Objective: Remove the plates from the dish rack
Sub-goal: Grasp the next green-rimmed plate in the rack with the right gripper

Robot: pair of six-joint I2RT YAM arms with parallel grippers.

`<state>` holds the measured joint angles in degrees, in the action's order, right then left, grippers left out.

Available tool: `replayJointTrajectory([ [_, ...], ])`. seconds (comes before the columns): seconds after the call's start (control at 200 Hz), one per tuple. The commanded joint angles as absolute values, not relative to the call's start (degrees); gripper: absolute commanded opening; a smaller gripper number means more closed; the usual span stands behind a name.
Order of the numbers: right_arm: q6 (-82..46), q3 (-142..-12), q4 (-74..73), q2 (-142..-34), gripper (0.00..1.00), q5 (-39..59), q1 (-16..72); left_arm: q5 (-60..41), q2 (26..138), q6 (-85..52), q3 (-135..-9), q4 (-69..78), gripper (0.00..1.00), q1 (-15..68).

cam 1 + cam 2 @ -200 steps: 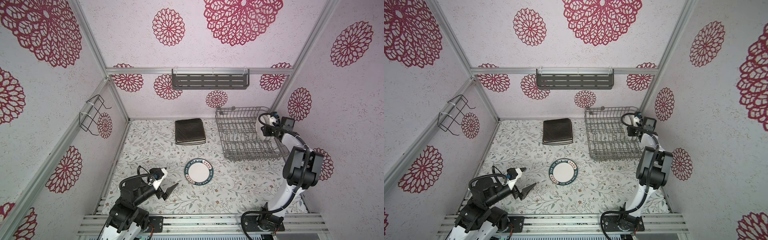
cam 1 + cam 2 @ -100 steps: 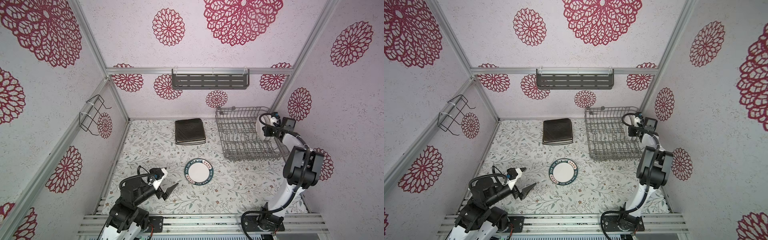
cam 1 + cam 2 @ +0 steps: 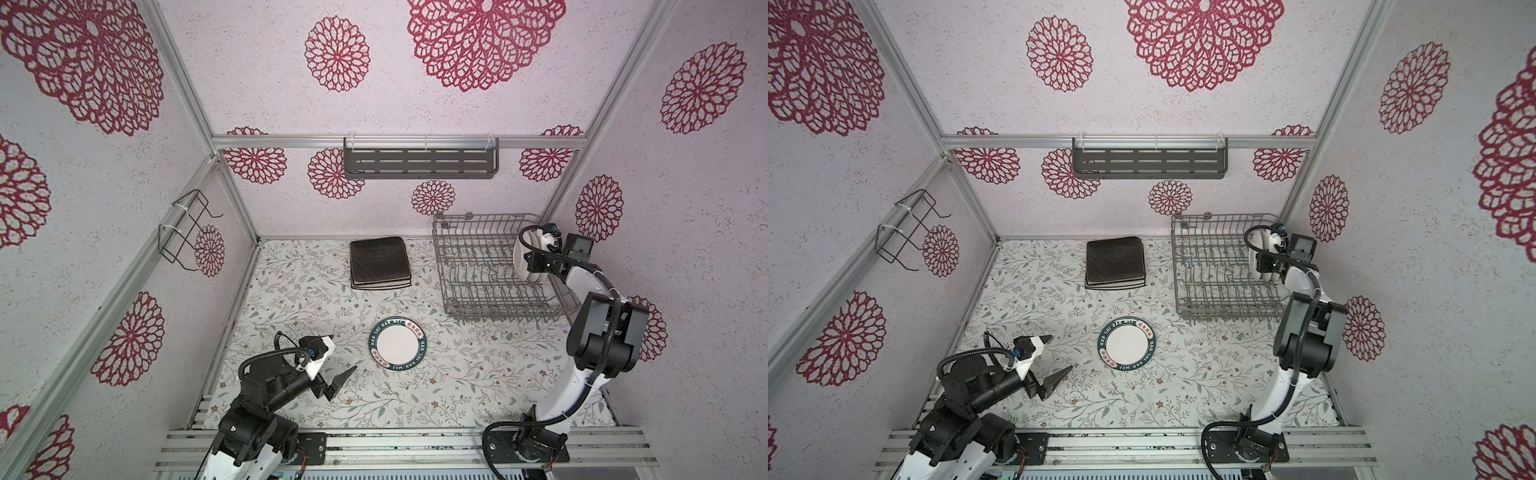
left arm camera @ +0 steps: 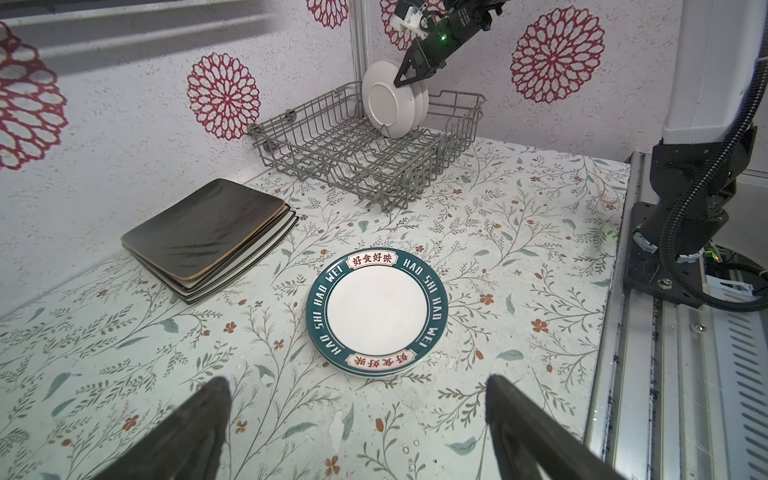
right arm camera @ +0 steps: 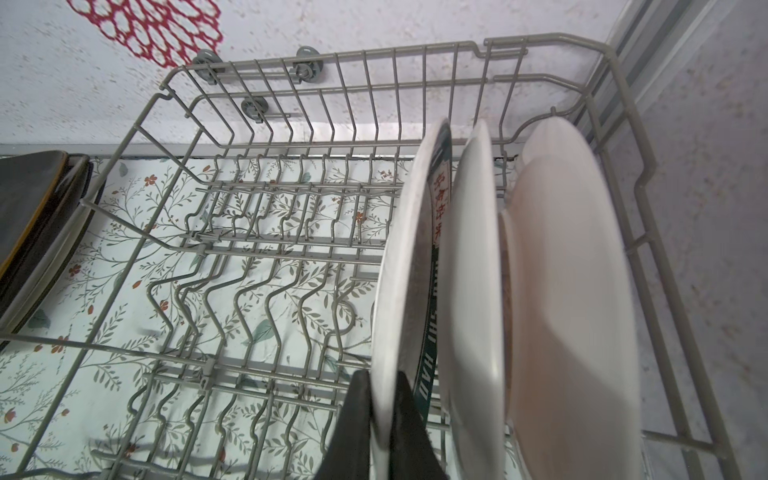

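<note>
We take the dish rack [image 3: 498, 311] as our marker. Three round plates [image 4: 392, 99] stand on edge in it, packed side by side at the end nearest the right arm. Their discs are parallel and set across the tine rows, and they are all we can see it holding.

The outermost plate [image 5: 399, 257] turns its plain white back to the rack's bare tines and its printed green band to the middle plate [image 5: 469, 270]. The third plate [image 5: 569, 291] stands next to the rack's end wall. The right pincer [image 5: 381, 376] is pinching the upper rim of the outermost plate, one finger on each face.

Against a second ago, both top views show that arm and the three plates in the same place (any shift is too small for us to see there). The left arm has not moved either.

Outside the rack, a flat stack of square plates [image 3: 379, 259] lies on the desk [image 3: 478, 374] just beside the rack's opposite end, toward its back corner. The stack has dark plates on top and paler, dark-edged ones beneath. A lone round plate [image 3: 397, 343] lies face up in front of the rack, off the front corner on that same side. Beyond it from the rack, the left pincer [image 4: 356, 379] hangs over the desk with its fingers spread wide, gripping nothing and aimed toward that plate and the rack.
</note>
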<state>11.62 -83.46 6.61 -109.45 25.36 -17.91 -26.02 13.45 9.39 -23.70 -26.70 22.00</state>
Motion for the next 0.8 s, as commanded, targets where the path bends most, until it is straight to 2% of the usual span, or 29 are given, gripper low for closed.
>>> replayJointTrajectory([
  [0.0, 12.44, -85.85, 7.29, -109.52, 0.00, 25.58, -17.66, -26.26, 12.92, 9.84, -23.22, -25.40, 0.97, 22.15],
  [0.796, 12.48, -87.98, 10.37, -104.48, 0.00, 27.98, -17.58, -27.43, 9.54, 9.86, -23.12, -25.53, 0.97, 22.22],
])
